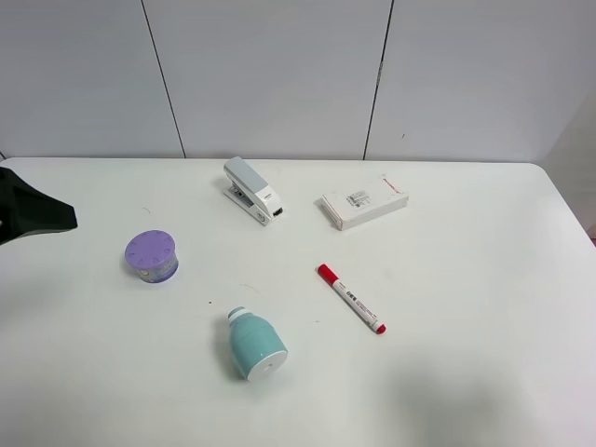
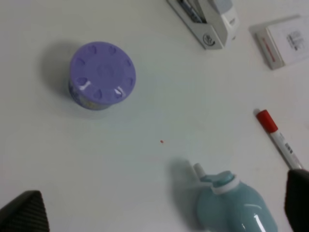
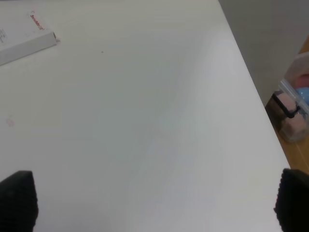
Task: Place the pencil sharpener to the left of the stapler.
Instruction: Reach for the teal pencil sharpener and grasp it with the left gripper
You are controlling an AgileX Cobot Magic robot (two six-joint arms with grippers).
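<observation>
We see a small teal bottle-shaped plastic pencil sharpener (image 1: 253,344) with a white round base and a white band at its neck. The white office stapler (image 1: 251,190) has a light grey top arm. The round plastic puck (image 1: 151,256) is purple, with a ring of darker dots on its lid. The slim marker pen (image 1: 351,298) has a white barrel with dark print, a red cap and a red end. The flat rectangular box (image 1: 364,201) is white with a thin red stripe and grey print. The counter (image 1: 466,279) is plain white.
</observation>
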